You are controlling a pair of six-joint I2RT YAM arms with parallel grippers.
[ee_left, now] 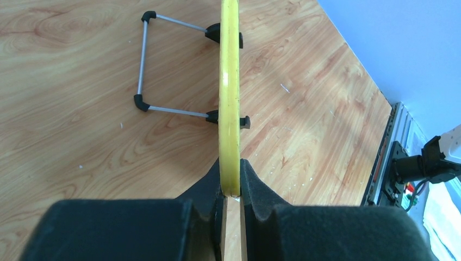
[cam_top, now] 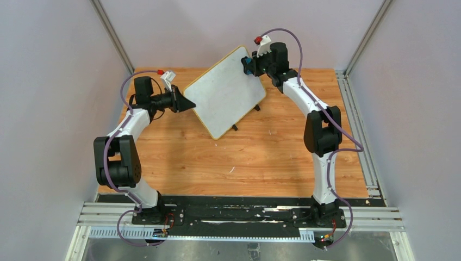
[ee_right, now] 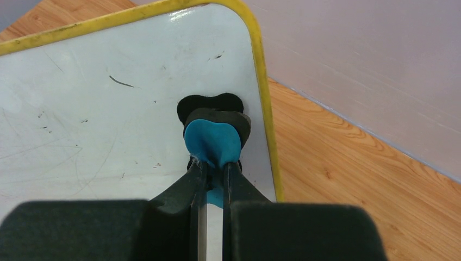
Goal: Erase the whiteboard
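1. Whiteboard (cam_top: 225, 92) rim sits edge-on between the left gripper's (ee_left: 231, 182) jaws, which are clamped tight on it. Its yellow frame (ee_left: 229, 81) runs straight away from the pads in the left wrist view.
2. The right gripper (ee_right: 213, 174) has its jaws closed around a blue eraser (ee_right: 212, 142). The eraser presses against the white surface just inside the rounded upper corner, close to the yellow rim.
3. Around the eraser the surface is white, with a few faint dark scuffs and one short stroke.
4. The board stands tilted at the rear middle of the table (cam_top: 261, 157), one corner turned toward the arm bases. Its black feet rest on the wood, and a wire stand (ee_left: 142, 70) reaches out from them across the wood.
5. The upper corner is close to the back wall (cam_top: 217, 27). Wide bare wood lies in front of the board between the two arms. A narrower strip runs on the right up to the metal rail (cam_top: 359, 136).
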